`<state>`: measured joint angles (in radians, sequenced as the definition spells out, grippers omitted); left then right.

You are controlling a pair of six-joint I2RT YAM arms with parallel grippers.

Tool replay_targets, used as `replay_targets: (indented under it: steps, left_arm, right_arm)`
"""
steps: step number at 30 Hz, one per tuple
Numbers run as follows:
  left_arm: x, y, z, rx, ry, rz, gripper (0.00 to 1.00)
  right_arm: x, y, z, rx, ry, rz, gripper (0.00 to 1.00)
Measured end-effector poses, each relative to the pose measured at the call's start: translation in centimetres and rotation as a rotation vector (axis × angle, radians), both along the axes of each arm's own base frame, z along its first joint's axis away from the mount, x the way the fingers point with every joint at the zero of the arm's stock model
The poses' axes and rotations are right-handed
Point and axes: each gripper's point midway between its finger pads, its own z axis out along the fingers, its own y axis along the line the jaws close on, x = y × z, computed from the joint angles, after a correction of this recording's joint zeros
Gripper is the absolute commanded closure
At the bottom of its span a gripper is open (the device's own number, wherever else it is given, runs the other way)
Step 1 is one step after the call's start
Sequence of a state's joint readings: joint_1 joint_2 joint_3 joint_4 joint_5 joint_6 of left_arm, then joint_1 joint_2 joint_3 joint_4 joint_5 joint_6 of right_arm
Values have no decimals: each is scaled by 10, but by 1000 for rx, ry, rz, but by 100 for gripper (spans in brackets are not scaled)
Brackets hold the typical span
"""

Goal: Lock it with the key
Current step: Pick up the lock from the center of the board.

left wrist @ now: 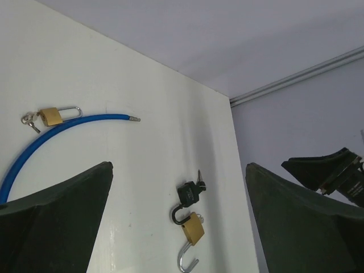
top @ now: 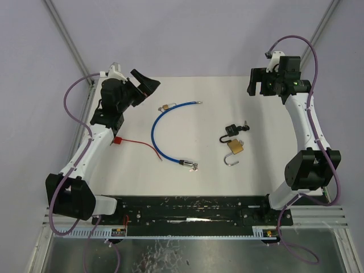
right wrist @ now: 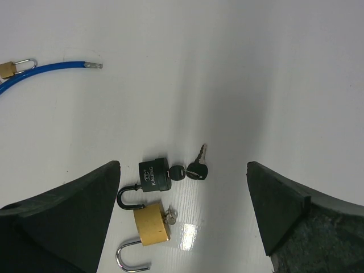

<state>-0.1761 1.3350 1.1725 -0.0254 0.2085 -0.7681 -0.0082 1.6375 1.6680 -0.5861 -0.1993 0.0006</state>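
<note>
While left gripper [left wrist: 178,166] and right gripper [right wrist: 183,164] gape wide and empty, a boxy black padlock [right wrist: 153,174] lies against a rectangular brass padlock [right wrist: 151,223], lower centre of the right wrist view.

- Black padlock [right wrist: 153,175]: flat on table, black-headed key [right wrist: 177,172] in keyhole.
- Brass padlock [right wrist: 151,224]: lies just beside black one, silver shackle swung open, small key in.

Brass padlock [right wrist: 151,223] with shiny steel shackle, glossy white table [right wrist: 273,85]
</note>
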Motion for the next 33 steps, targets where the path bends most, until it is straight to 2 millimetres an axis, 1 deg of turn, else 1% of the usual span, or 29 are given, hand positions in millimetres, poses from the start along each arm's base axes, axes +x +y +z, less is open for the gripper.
replay_targets:
  steps: [3, 5, 7, 10, 12, 14, 15, 16, 17, 20, 21, 23, 25, 28, 29, 31, 33]
  left_arm:
    - [5, 6, -5, -73, 20, 22, 0]
    - [7, 18, -14, -144, 44, 50, 0]
    - [9, 34, -30, -227, 80, 87, 0]
    - [8, 52, -58, -314, 149, 132, 0]
    - [8, 55, -68, -332, 187, 136, 0]
    - [9, 51, -68, -309, 207, 121, 0]
    - [11, 48, -65, -280, 211, 113, 0]
    - [16, 47, -55, -227, 200, 111, 1]
    - [16, 40, -51, -212, 194, 94, 2]
    - [19, 23, -30, -55, 148, 70, 5]
    - [17, 18, -27, -16, 136, 59, 6]
    - [13, 12, -31, 42, 140, 51, 8]
    - [12, 18, -46, 86, 178, 75, 10]
    - [9, 33, -82, 136, 271, 134, 16]
    - [8, 38, -94, 146, 304, 154, 20]
    - [5, 49, -119, 158, 379, 197, 36]
    - [3, 63, -140, 153, 447, 241, 51]
  right_arm:
    - [1, 0, 2, 1, -6, -1, 1]
    - [1, 0, 3, 0, -8, -1, 1]
    - [2, 0, 3, 1, -11, 0, 1]
    - [2, 1, 6, 3, -17, 9, 1]
    - [2, 5, 9, 13, -24, 33, 1]
    - [1, 12, 12, 27, -34, 82, 1]
    - [-1, 17, 13, 36, -38, 119, 1]
    - [-2, 23, 15, 47, -41, 158, 1]
    - [-5, 31, 17, 62, -48, 211, 1]
    - [-14, 50, 21, 96, -65, 350, 1]
    - [-18, 57, 22, 101, -67, 398, 1]
    - [-24, 68, 21, 105, -72, 469, 1]
    - [-31, 79, 19, 108, -69, 533, 1]
    - [-40, 88, 9, 124, -45, 588, 1]
    - [-44, 90, 3, 131, -31, 606, 1]
    - [-52, 94, -6, 149, -7, 639, 1]
    - [-59, 97, -14, 171, 19, 663, 0]
